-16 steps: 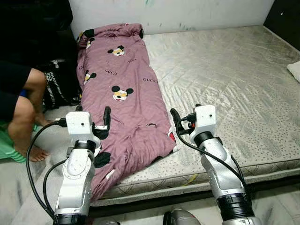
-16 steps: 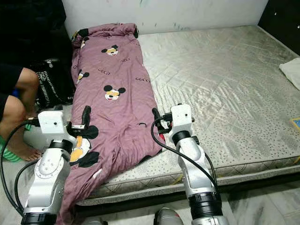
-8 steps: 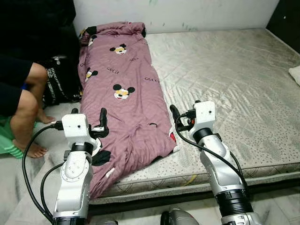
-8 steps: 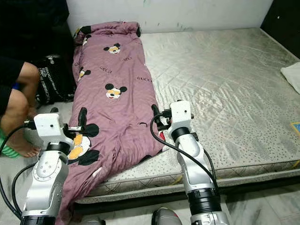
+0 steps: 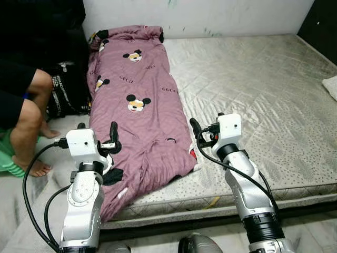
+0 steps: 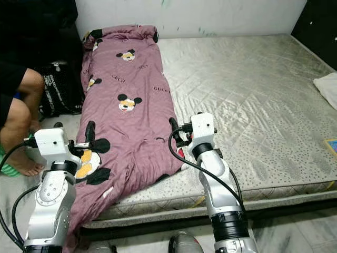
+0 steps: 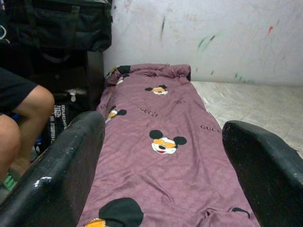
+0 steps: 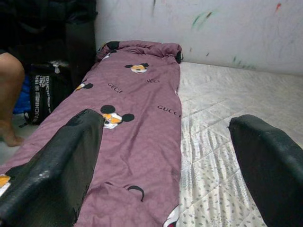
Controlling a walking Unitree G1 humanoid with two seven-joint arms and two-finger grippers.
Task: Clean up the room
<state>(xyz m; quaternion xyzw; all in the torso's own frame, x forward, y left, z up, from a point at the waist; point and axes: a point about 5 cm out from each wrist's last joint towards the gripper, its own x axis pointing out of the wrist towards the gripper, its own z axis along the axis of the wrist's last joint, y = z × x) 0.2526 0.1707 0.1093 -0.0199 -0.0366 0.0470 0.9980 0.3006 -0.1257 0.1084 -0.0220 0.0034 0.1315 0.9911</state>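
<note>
A purple blanket (image 5: 138,105) printed with cartoon mouse heads lies lengthwise along the left side of a bare grey mattress (image 5: 263,89), reaching from the white wall (image 5: 210,13) at the top of the frame to the mattress's near edge, where its lower end is bunched and drapes over the left corner toward the floor.

My left gripper (image 5: 97,133) is at lower left of the frame, held above the blanket's left margin near the draped end. Its fingers (image 7: 61,165) are spread wide, with the blanket visible between them in the left wrist view; nothing is held.

My right gripper (image 5: 205,129) is at lower centre, above the blanket's right edge where it meets the bare mattress. Its fingers (image 8: 57,165) are likewise spread apart and hold nothing; the right wrist view looks along the blanket's right border.

A person's bare legs (image 5: 26,121) occupy the left edge of the frame, beside a black bag (image 5: 66,97) with white lettering that stands on the floor against the mattress. A white cloth (image 5: 330,84) lies at the right edge of the mattress.
</note>
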